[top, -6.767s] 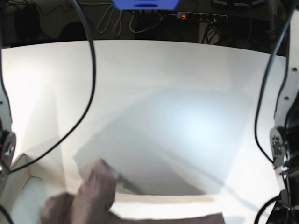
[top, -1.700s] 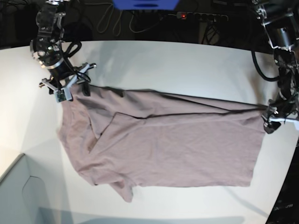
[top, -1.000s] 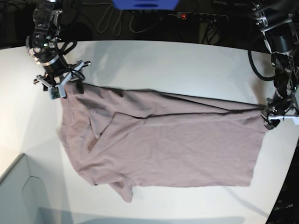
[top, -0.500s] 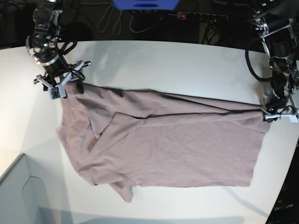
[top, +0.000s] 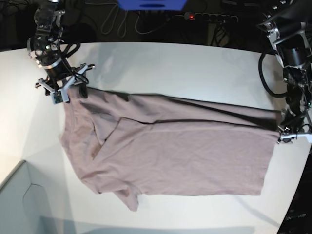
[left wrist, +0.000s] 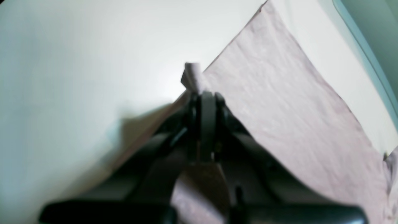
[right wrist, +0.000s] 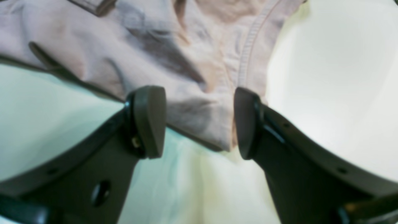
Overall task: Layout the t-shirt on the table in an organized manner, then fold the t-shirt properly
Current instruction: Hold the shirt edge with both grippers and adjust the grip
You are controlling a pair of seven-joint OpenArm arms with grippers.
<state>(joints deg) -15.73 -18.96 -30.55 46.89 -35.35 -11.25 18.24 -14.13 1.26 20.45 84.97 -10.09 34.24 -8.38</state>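
The mauve t-shirt [top: 170,151] lies spread across the white table [top: 195,68], hem to the right, one sleeve folded in at the left. My left gripper [top: 286,132] stands at the shirt's far right corner. In the left wrist view the left gripper [left wrist: 203,95] is shut on that corner, and a tuft of the t-shirt [left wrist: 279,102] pokes out past the tips. My right gripper [top: 68,90] hovers open at the shirt's top left corner. In the right wrist view the right gripper [right wrist: 199,121] has its fingers [right wrist: 149,121] straddling a stitched edge of the t-shirt [right wrist: 186,46] without pinching it.
A pale grey box corner [top: 19,204] sits at the lower left. Cables and a power strip [top: 209,17] run behind the table's far edge. The table's curved right edge [top: 304,161] passes close to the left gripper.
My left gripper has come far down and across and shut on the shirt's right corner, drawing the upper layer toward the near side. The right arm has come far down and across, and its gripper has opened.
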